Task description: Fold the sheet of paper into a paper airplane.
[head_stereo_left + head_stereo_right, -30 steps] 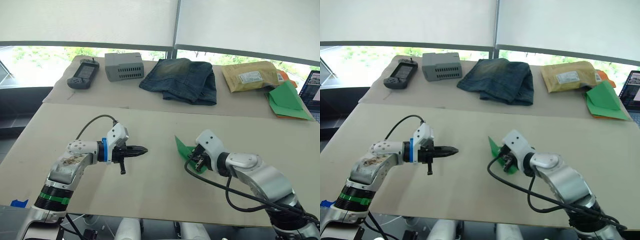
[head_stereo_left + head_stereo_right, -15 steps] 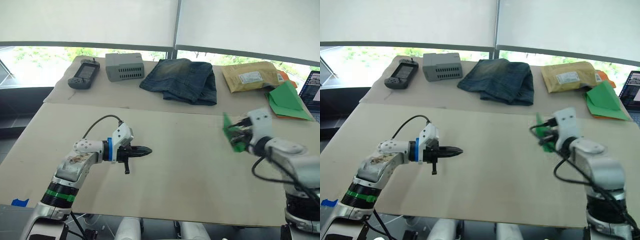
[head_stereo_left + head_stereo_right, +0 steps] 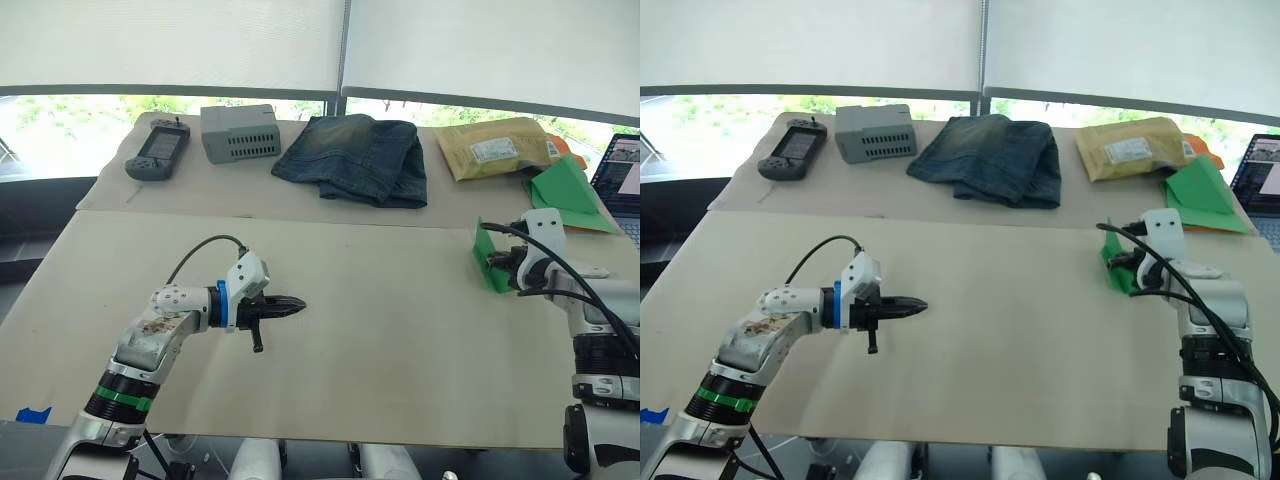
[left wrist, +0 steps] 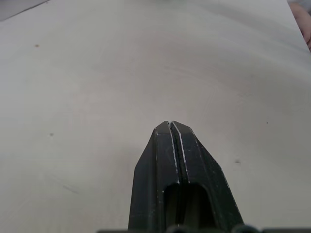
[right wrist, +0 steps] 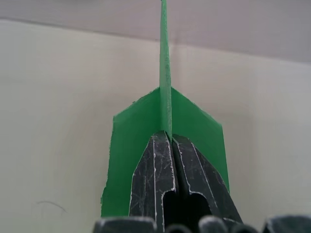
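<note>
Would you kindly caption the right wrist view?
Right gripper fingers shut on the folded green paper airplane above the table.

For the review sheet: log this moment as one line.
right gripper: shut on paper airplane, held above table | left gripper: shut, empty, over table

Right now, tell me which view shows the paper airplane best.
The right wrist view: the paper airplane sits close up, its center fold pinched in the right gripper. The two eye views show it small and side-on near the table's right edge.
</note>
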Available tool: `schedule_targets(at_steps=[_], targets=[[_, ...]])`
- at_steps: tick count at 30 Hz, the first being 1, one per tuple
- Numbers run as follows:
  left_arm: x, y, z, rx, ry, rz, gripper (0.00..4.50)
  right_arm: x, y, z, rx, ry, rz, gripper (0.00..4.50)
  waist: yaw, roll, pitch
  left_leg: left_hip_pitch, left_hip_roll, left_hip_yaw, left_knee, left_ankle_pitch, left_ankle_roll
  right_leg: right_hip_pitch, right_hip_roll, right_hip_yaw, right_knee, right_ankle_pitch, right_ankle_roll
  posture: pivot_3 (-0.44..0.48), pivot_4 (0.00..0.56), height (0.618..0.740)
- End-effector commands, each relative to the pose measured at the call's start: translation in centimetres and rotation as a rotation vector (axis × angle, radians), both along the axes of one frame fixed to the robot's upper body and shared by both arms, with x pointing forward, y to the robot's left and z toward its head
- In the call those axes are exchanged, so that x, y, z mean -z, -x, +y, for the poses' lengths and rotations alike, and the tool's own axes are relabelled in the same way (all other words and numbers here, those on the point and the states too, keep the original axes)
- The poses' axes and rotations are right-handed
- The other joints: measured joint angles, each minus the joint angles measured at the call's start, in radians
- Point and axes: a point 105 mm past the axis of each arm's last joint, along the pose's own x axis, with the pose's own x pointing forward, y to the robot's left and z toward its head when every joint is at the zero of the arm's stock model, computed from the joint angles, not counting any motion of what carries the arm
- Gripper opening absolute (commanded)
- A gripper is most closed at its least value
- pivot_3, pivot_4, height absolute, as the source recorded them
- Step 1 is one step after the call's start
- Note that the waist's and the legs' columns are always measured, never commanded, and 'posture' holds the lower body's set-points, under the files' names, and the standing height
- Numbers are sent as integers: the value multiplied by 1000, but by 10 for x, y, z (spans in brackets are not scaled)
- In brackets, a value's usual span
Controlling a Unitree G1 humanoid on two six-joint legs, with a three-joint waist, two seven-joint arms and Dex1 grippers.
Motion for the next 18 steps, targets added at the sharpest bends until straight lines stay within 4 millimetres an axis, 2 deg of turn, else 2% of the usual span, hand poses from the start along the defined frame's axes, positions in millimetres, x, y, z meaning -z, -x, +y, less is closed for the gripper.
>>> schedule_targets(at_steps=[1, 3, 6, 10, 11, 13, 16, 18], targets=[[-9, 0, 0, -7, -2, -41, 0, -10, -3, -7, -11, 14, -37, 8, 0, 0, 0, 0, 0, 0, 0, 0, 0, 1, 0, 0, 0, 0, 0, 0, 150, 734], [-9, -2, 1, -22, -5, -46, 0, -11, -3, -7, -17, -9, -42, 8, 0, 0, 0, 1, 0, 0, 0, 0, 0, 1, 0, 0, -1, 0, 0, 0, 150, 734], [-13, -5, 1, -24, 5, -52, 0, -20, -3, -6, -30, -59, -72, 1012, -1, 0, 0, 1, 0, 0, 1, 0, 0, 1, 0, 0, 0, 0, 1, 0, 150, 734], [-15, -6, 4, -26, 6, -55, 0, -33, 5, 4, -119, 33, -66, 2325, 0, 2, 1, 1, 0, 0, 1, 0, 0, 1, 0, 0, 0, 1, 0, 0, 150, 734], [-18, -6, 7, -29, 12, -55, 0, -47, 8, 9, -147, 55, -94, 2699, 0, 3, 2, 0, 0, 0, 1, 0, 0, 0, 0, 0, 0, 0, 1, 0, 150, 734], [-25, -7, 14, -45, 37, -50, 0, -73, 15, 26, -248, 109, -163, 3382, -1, 6, 3, -1, 0, 0, 0, 0, 0, -1, 0, 0, 0, 0, 1, 0, 150, 734], [-30, -7, 24, -68, 50, -46, 0, -85, 37, 69, -567, 243, -251, 4390, -2, 6, 4, -1, 1, -1, 0, 0, 0, -1, 1, 0, 0, 0, 1, 0, 150, 734], [-30, -6, 30, -81, 52, -39, 0, -87, 49, 87, -670, 203, -303, 4455, -2, 6, 4, 0, 1, -2, -1, 0, 0, 0, 2, -2, -1, 0, 2, 0, 150, 734]])
